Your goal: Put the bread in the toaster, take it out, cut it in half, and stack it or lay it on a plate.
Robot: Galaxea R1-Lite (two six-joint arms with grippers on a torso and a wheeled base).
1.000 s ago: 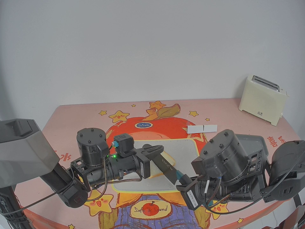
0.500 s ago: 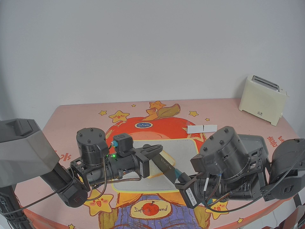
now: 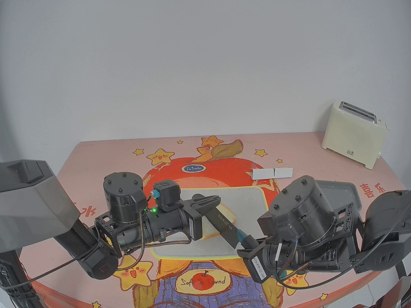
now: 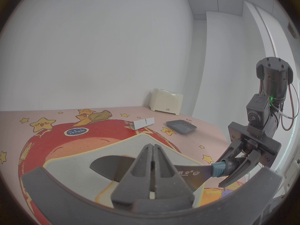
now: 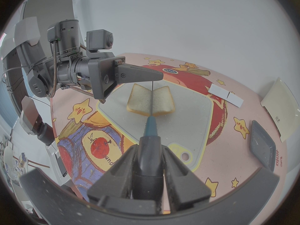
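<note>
A slice of bread [image 5: 140, 100] lies on the pale cutting board [image 5: 191, 110]. My left gripper [image 3: 215, 200] is shut, its fingers lying across the back of the knife blade near the tip. My right gripper [image 5: 150, 151] is shut on the knife's dark handle. The knife [image 3: 223, 224] runs across the middle of the bread [image 3: 209, 234], and its blade [image 4: 109, 166] stands on edge along the slice's centre line. In the left wrist view the right gripper [image 4: 232, 170] holds the teal-collared handle end. Under the blade the bread shows as two halves, and I cannot tell how deep the blade sits.
The cream toaster [image 3: 354, 134] stands at the back right corner. A dark grey plate [image 3: 341, 191] lies on the table right of the board, partly behind my right arm. A folded white card [image 3: 272, 173] lies beyond the board. The table edge runs close in front.
My right wrist moved a little up and to the left, then came back. The knife shifted only slightly along the bread. The left arm and the bread stayed put.
</note>
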